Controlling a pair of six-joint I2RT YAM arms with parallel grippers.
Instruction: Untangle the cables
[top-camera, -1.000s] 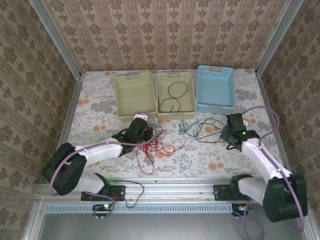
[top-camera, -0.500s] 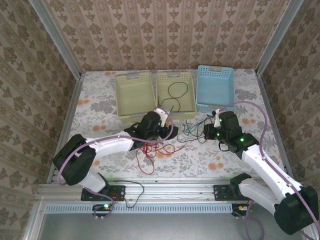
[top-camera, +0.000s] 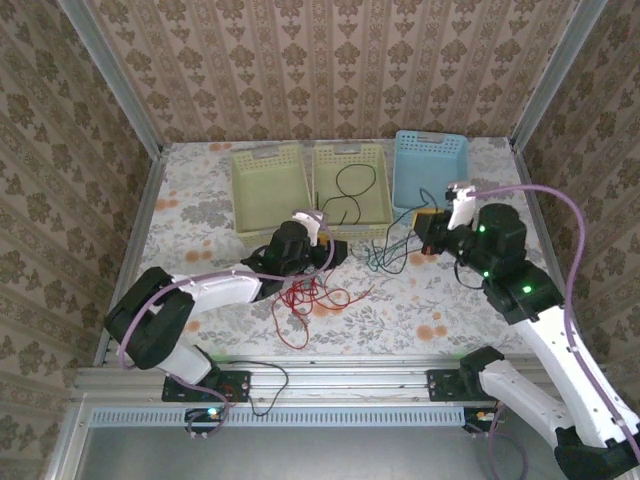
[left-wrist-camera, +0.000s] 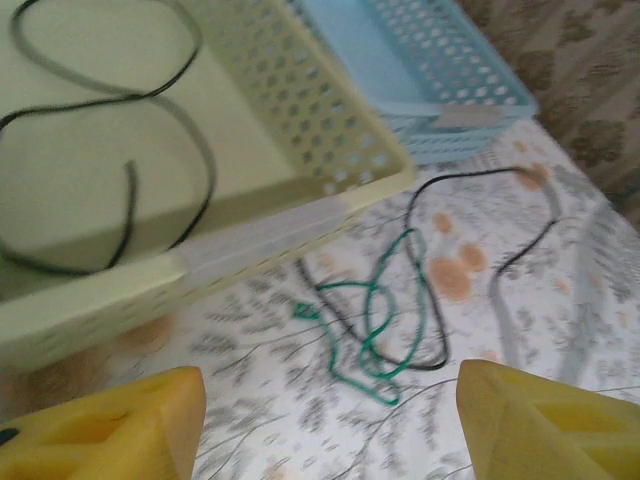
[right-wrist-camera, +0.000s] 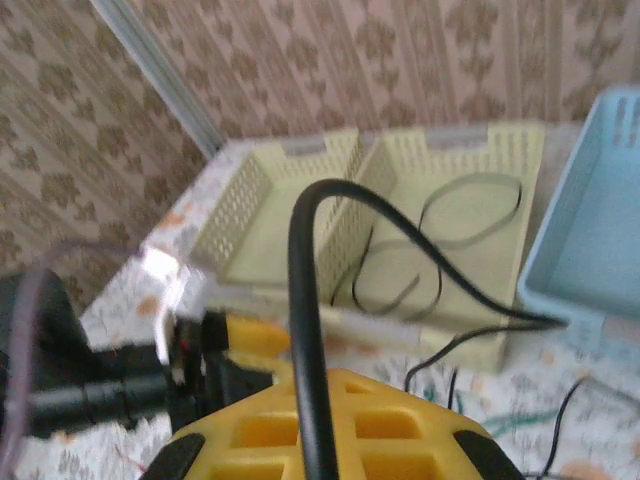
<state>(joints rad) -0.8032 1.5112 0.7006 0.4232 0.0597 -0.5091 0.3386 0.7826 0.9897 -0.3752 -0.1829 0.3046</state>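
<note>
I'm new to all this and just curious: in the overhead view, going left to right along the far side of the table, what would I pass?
An empty green basket → a second green basket, holding a looped black cable → a blue basket.

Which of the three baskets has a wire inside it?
The middle basket, pale yellow, beside the blue basket. A black cable lies looped in it; the left yellow basket and the blue one look empty.

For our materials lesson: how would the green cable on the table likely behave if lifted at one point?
Probably floppy: the green cable lies in loose kinks, so it should droop. Likely light, being thin. It crosses a black cable, so that may drag along.
</note>
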